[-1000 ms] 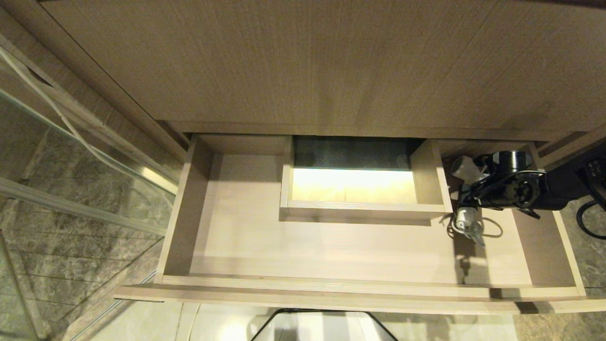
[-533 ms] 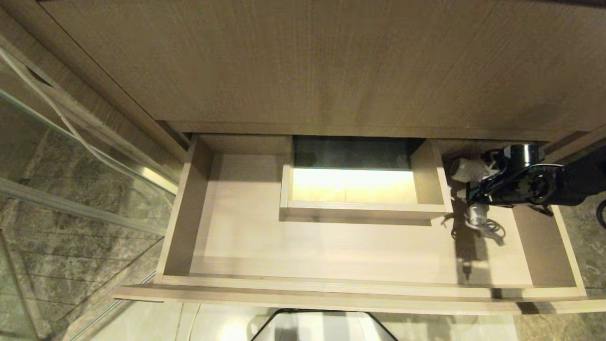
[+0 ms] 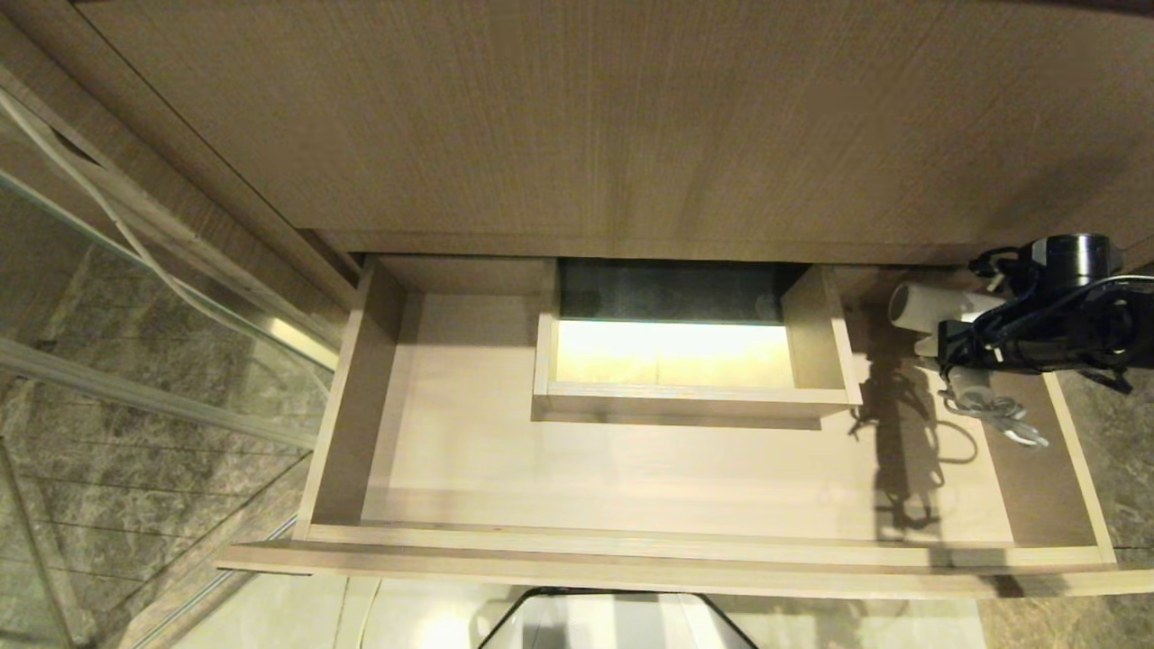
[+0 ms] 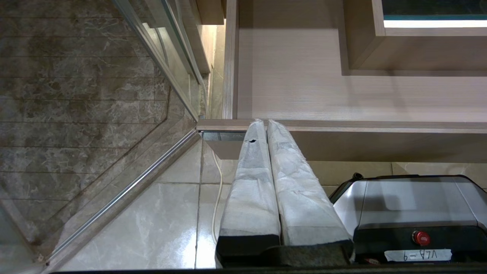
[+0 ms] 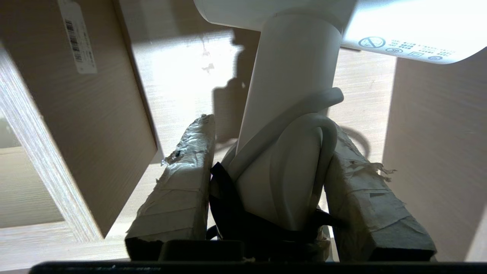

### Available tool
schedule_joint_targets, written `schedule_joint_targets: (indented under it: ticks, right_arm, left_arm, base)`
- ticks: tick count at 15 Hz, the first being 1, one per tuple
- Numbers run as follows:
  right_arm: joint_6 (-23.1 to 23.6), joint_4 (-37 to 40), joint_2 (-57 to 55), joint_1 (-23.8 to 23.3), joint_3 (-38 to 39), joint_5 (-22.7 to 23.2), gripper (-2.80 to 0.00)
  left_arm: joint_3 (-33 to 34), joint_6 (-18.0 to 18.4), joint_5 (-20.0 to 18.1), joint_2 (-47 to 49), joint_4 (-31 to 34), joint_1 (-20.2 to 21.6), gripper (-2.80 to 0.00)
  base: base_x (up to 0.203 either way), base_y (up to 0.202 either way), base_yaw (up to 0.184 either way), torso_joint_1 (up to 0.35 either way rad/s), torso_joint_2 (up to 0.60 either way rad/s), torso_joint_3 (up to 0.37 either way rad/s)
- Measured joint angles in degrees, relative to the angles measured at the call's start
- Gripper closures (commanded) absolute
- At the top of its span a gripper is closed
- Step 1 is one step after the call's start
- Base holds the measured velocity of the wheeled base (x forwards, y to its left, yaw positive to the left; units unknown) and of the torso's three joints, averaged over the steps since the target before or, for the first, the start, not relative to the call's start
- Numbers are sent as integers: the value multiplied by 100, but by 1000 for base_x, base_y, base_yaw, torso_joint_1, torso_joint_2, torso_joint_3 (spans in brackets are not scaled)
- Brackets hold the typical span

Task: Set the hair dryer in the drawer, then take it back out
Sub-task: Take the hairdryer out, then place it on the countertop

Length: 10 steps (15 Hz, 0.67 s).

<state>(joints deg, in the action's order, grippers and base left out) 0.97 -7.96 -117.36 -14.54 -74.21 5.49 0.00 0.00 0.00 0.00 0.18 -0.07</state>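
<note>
**A:** Over the right end of the wide, shallow, light-brown wood-grain drawer [image 3: 631,469], what does your right hand [image 5: 266,167] carry?

**B:** You see it pinching the slim handle of the white hair dryer [image 3: 929,306], with the white cord bundled by a black tie [image 5: 228,198] caught between the two tape-wrapped fingers [image 5: 179,182]. The short barrel points towards the boxed rectangular cut-out [image 3: 685,361], and the dryer hangs clear of the drawer floor; its shadow [image 3: 902,433] lies on the wood below.

**A:** And the loose cord?

**B:** A loop of it [image 3: 996,415] dangles under the hand, near the drawer's right wall.

**A:** Your left hand [image 4: 268,125]?

**B:** Its padded fingers [image 4: 251,182] are pressed together, empty, low in front of the drawer's flat front, above the pale tiled floor [image 4: 152,220]. Beside it you see the robot's grey base with a red button [image 4: 420,238].
</note>
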Motion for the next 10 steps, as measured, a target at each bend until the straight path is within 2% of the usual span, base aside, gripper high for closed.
schedule_joint_targets:
  ticks: [7, 10]
  right_arm:
    - [0, -2, 88, -4, 7, 0, 0]
    - [366, 518, 427, -37, 330, -15, 0]
  left_arm:
    - [0, 0, -2, 0, 0, 0, 0]
    - [0, 0, 0, 0, 0, -3, 0]
  base:
    - [0, 0, 0, 0, 0, 0]
    - [0, 0, 0, 0, 0, 0]
